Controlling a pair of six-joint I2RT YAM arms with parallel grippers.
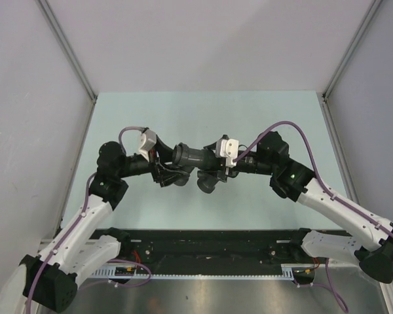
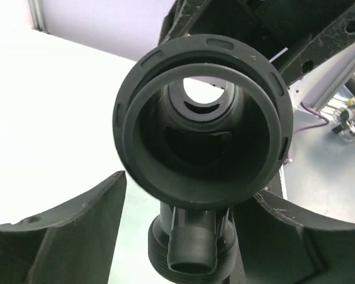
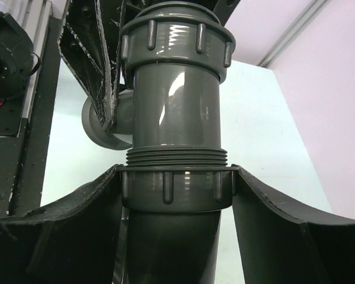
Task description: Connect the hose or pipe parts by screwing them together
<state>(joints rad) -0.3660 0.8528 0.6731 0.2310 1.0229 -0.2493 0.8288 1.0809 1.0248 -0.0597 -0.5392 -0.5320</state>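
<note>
The dark grey pipe parts [image 1: 191,156] hang joined above the table between both arms. In the right wrist view a straight tube [image 3: 176,100] with a ribbed collar on top runs into a ribbed nut [image 3: 176,190], with a band of thread bare above the nut and a side port [image 3: 99,121] to the left. My right gripper [image 3: 176,171] is shut on that nut, both fingers pressed to its sides. In the left wrist view a wide round port [image 2: 201,118] faces the camera, with a small spigot [image 2: 192,251] beneath. My left gripper [image 2: 189,189] stands open around it, table showing beside its left finger [image 2: 77,231].
The pale green table [image 1: 203,111] is walled by white panels at left, right and back. A black rail [image 1: 209,245] with wiring runs along the near edge between the arm bases. Purple cables [image 1: 301,137] loop over both arms.
</note>
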